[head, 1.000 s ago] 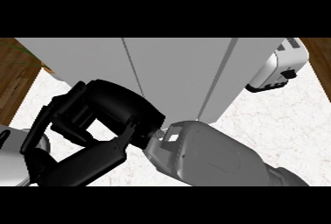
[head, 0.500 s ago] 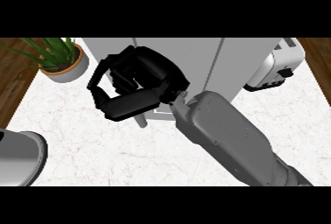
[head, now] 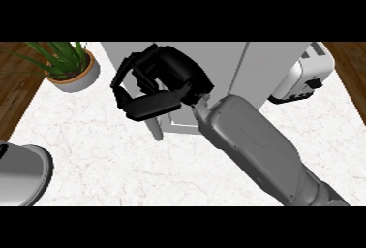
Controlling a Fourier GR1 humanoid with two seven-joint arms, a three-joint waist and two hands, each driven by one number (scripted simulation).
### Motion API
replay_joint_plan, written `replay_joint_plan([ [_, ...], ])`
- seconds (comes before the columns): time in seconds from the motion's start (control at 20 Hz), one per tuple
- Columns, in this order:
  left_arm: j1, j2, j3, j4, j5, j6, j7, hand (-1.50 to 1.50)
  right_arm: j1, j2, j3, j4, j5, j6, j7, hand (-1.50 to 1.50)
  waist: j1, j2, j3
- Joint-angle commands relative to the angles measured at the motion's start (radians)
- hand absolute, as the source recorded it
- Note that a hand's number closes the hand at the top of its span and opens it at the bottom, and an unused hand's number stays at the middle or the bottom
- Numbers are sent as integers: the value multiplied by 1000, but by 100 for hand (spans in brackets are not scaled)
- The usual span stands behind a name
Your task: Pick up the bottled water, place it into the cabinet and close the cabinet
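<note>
No bottled water shows in the head view. The grey cabinet (head: 214,63) stands at the back of the counter, and its front doors look shut, with a seam right of centre. A thin grey handle (head: 155,130) sticks out at its lower left. My right hand (head: 168,80) is up against the cabinet's left door, fingers curled toward the thumb (head: 150,107), with nothing visible inside them. Its grey forearm (head: 253,145) runs in from the lower right. Of my left arm nothing shows; a rounded grey metal object is at the lower left edge.
A potted plant (head: 68,68) stands at the back left of the white marble counter (head: 107,160). A silver toaster (head: 304,77) sits right of the cabinet. Dark wood floor lies beyond both counter sides.
My right hand has moved away from the view's lower left, up to the cabinet's left door. The plant has come into sight, and the grey metal object has stayed in the lower left corner.
</note>
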Motion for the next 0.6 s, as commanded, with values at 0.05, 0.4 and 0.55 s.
replay_joint_plan([
  [0.05,-43,-12,-15,-1,1,10,32,-150,-37,-98,-129,115,35,-38,-44,150,-20,29,10],
  [0.4,-49,-24,-23,-25,-7,27,55,-150,-47,-88,-134,113,73,-95,-61,-150,-14,24,10],
  [0.55,-80,-34,-35,-8,-28,35,58,-150,-59,-94,-139,118,72,-83,-60,-150,-22,27,10],
])
